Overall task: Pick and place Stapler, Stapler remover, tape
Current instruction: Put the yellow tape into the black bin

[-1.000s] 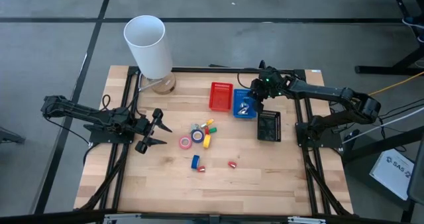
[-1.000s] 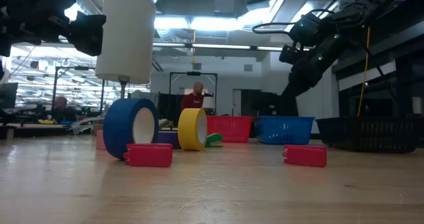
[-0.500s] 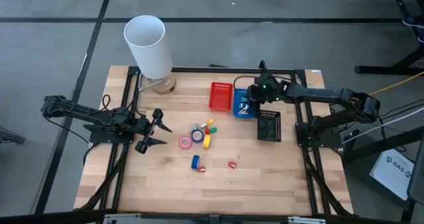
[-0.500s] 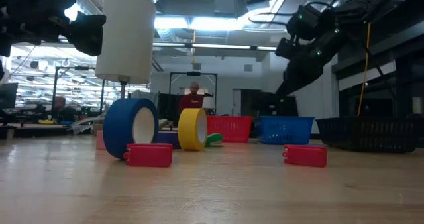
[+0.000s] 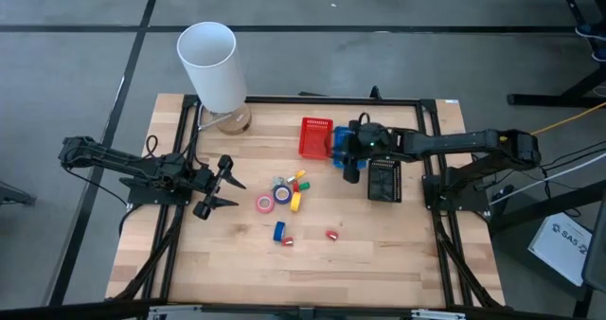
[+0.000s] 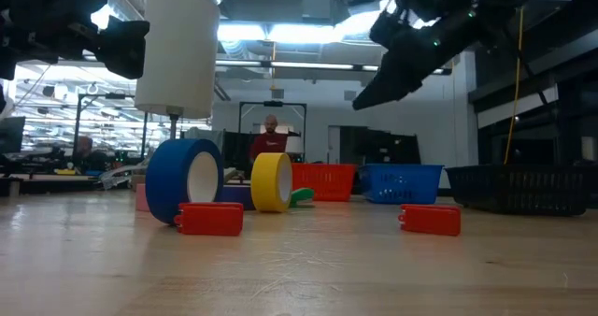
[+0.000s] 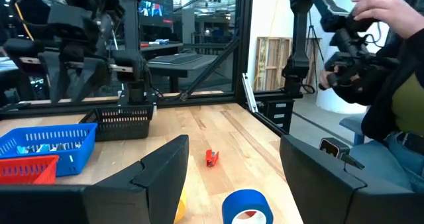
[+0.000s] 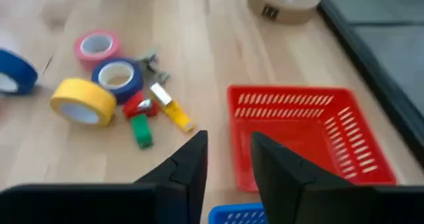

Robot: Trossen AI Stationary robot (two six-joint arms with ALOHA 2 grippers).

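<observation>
Several tape rolls sit mid-table: pink, blue-purple, yellow and, nearer, blue. Small coloured blocky pieces lie among them, and two red ones sit nearer the near edge. My right gripper hovers open above the blue basket, right of the pile; its fingers hold nothing. My left gripper waits open, left of the rolls, with the blue roll ahead of it.
A red basket stands left of the blue one; a black basket stands to its right. A tall white cylinder stands at the far left corner. A person sits beyond the table's near side.
My right gripper has swung from behind the blue basket toward the table's near and left, coming over that basket toward the tape pile, and has tipped closer to level. The left arm and the rolls have stayed still.
</observation>
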